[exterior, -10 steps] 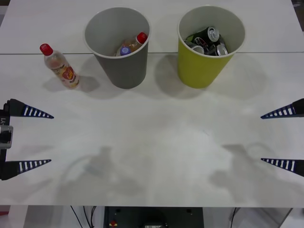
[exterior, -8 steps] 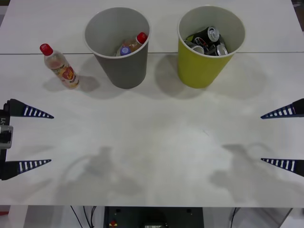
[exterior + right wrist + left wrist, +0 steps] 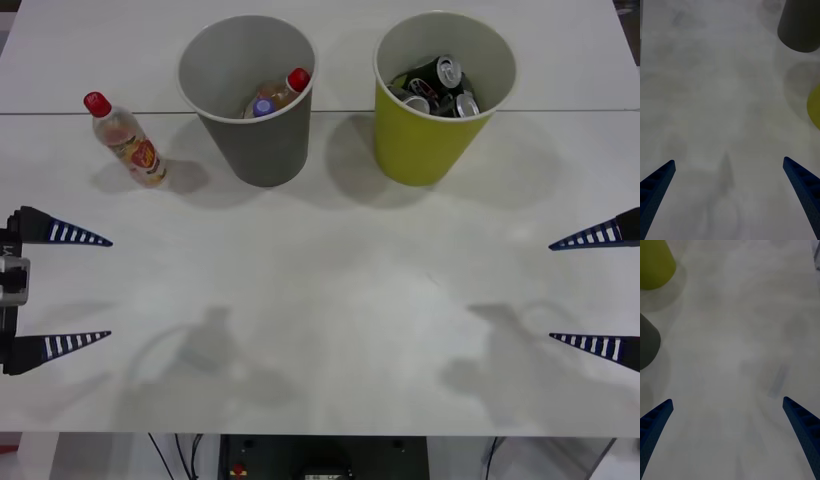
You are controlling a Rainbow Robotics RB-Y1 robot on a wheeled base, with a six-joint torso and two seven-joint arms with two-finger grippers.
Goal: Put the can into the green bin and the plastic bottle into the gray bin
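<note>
Front view: bottle (image 3: 128, 140) stands on the desk (image 3: 330, 300) left of the gray bin (image 3: 250, 100); green bin (image 3: 435, 100) holds cans. Left fingers (image 3: 62, 236) and right fingers (image 3: 590, 238) spread, empty.

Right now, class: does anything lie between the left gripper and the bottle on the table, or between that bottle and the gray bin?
Nothing visible does. The left gripper is open at the table's left edge, with bare table up to the plastic bottle. The gray bin stands just right of the bottle, its top open.
</note>
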